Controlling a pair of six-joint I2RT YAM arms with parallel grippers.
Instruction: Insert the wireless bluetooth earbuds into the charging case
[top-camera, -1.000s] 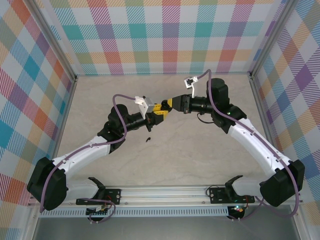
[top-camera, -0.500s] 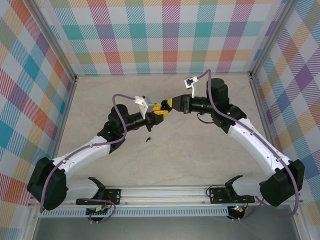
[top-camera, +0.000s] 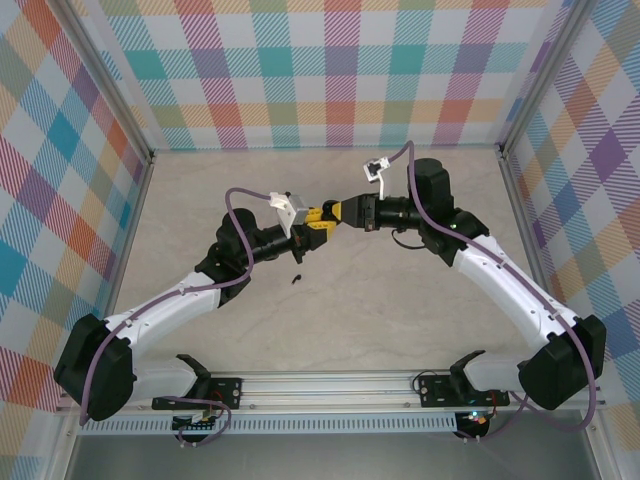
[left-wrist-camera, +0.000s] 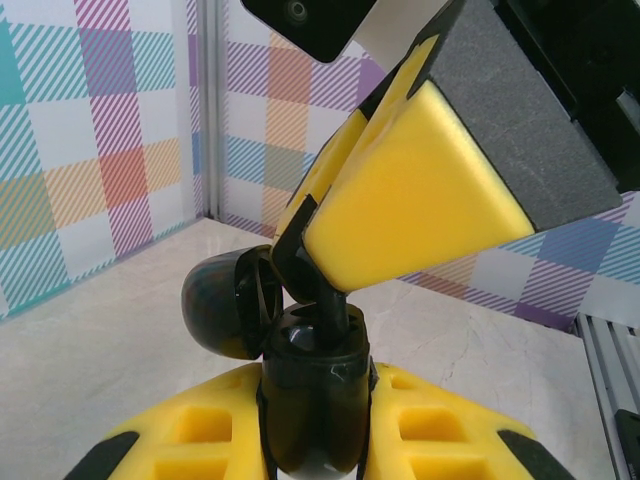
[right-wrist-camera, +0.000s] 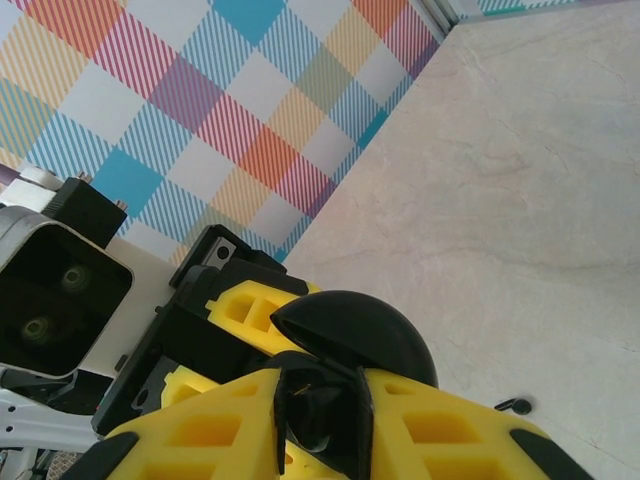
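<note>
Left wrist: earbud (left-wrist-camera: 328, 308) at open case (left-wrist-camera: 310, 400)

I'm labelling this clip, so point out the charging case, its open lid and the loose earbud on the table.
charging case (left-wrist-camera: 310, 405), left wrist view, lower body.
open lid (left-wrist-camera: 215, 305), left wrist view, domed outer shell.
loose earbud (top-camera: 297, 278), top external view, its middle.

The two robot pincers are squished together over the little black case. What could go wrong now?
1. The right pincer pinches a black earbud right at the charging case that the left pincer clamps; it may jam on the rim instead of seating.
2. The open lid stands close beside the right pincer and might get knocked.
3. A slip could drop the earbud onto the table, where a loose earbud lies.
</note>
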